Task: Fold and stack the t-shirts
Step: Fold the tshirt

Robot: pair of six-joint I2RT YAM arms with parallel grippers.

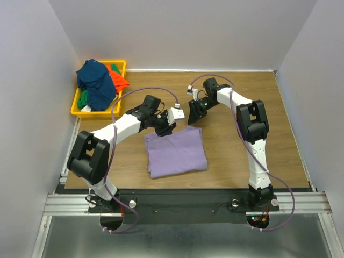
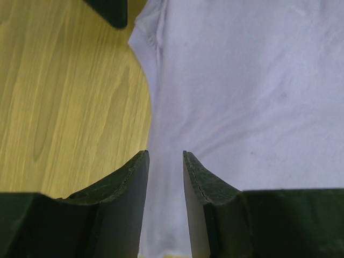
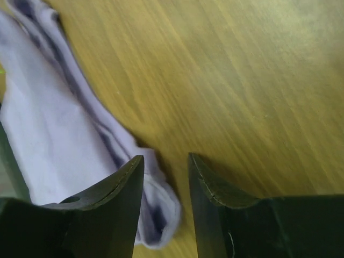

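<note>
A lavender-purple t-shirt point(image 1: 176, 151) lies folded flat on the wooden table point(image 1: 269, 107). My left gripper point(image 1: 164, 128) hovers near the middle of its far edge. In the left wrist view the jaws point(image 2: 165, 153) stand apart over the cloth point(image 2: 247, 97), holding nothing. My right gripper point(image 1: 194, 114) is just past the shirt's far right corner. In the right wrist view it point(image 3: 165, 156) is open, with a folded corner of the shirt point(image 3: 64, 145) lying below its left finger. The navy blue shirt point(image 1: 97, 80), the orange-red shirt point(image 1: 118, 78) and the green shirt point(image 1: 82, 100) are piled in the bin.
The yellow plastic bin point(image 1: 80, 111) stands at the table's far left corner. White walls close in the left, back and right sides. Bare wood point(image 3: 242, 80) lies to the right of the lavender shirt.
</note>
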